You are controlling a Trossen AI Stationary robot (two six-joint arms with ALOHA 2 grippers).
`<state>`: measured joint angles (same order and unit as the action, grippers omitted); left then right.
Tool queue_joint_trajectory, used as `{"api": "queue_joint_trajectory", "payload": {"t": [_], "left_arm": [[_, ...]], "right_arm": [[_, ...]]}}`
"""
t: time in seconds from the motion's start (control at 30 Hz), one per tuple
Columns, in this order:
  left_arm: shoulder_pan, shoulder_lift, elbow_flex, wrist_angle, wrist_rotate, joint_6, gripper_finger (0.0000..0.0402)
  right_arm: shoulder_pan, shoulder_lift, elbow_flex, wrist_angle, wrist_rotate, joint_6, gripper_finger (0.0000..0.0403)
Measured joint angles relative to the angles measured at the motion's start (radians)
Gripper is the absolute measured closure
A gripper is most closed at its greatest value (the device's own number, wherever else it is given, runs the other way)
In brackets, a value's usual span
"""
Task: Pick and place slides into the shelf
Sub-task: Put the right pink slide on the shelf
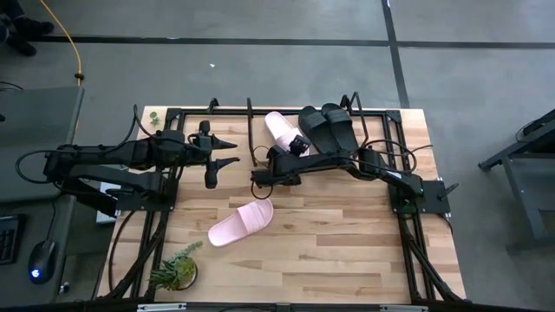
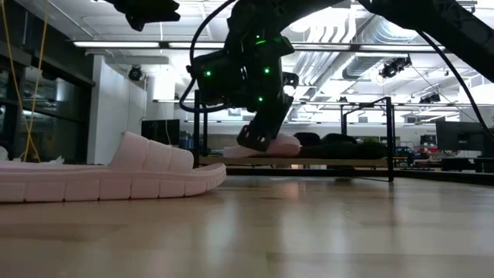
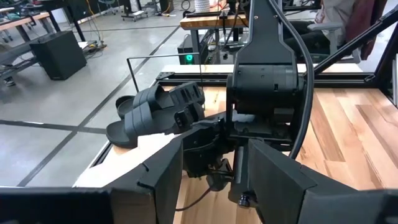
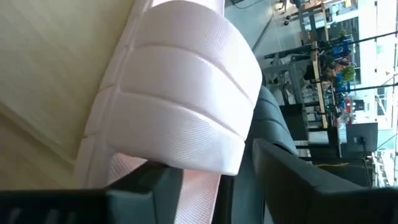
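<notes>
Right gripper (image 1: 297, 146) positioned at pale pink ribbed-strap slide (image 1: 281, 130) lying on low black-hooped wooden shelf (image 1: 232, 130); fingers spread either side of strap, grip cannot be told. Two black slides (image 1: 328, 126) set on shelf beside it. Second pale pink slide (image 1: 241, 222) left on light wooden table (image 1: 347, 251). Left gripper (image 1: 223, 152) held unclenched, empty, near shelf.

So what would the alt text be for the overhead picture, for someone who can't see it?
Seen from above, the right gripper reaches to a pink slide lying on the shelf beside two black slides. A second pink slide lies on the wooden table, and the left gripper hovers open nearby.
</notes>
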<state>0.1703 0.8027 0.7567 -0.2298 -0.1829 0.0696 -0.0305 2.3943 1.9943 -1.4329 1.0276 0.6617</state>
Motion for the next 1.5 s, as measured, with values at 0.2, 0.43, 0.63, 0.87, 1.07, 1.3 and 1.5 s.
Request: {"api": "queue_joint_trajectory", "payload": {"t": [0.2,0.43,0.63,0.87,1.07,1.3,1.5], "left_arm": [[0.0,0.0,0.0,0.0,0.0,0.0,0.0234],[0.0,0.0,0.0,-0.001,0.0,0.0,0.0234],[0.0,0.0,0.0,-0.002,0.0,0.0,0.0234],[0.0,0.0,0.0,-0.002,0.0,0.0,0.0234],[0.0,0.0,0.0,-0.006,0.0,0.0,0.0234],[0.0,0.0,0.0,-0.007,0.0,0.001,0.0234],[0.0,0.0,0.0,-0.009,0.0,0.003,0.0234]], "right_arm": [[0.023,0.0,0.0,-0.032,-0.008,0.003,0.0191],[0.048,-0.044,0.002,-0.05,0.018,0.013,0.0195],[0.059,-0.086,0.003,-0.034,-0.016,-0.032,0.0198],[0.06,-0.105,0.003,0.051,-0.081,-0.245,0.0199],[0.03,-0.141,0.003,0.216,-0.154,-0.451,0.0199],[-0.02,-0.179,0.003,0.398,-0.403,-0.754,0.0199],[-0.081,-0.193,0.003,0.445,-0.678,-0.91,0.0199]]}}
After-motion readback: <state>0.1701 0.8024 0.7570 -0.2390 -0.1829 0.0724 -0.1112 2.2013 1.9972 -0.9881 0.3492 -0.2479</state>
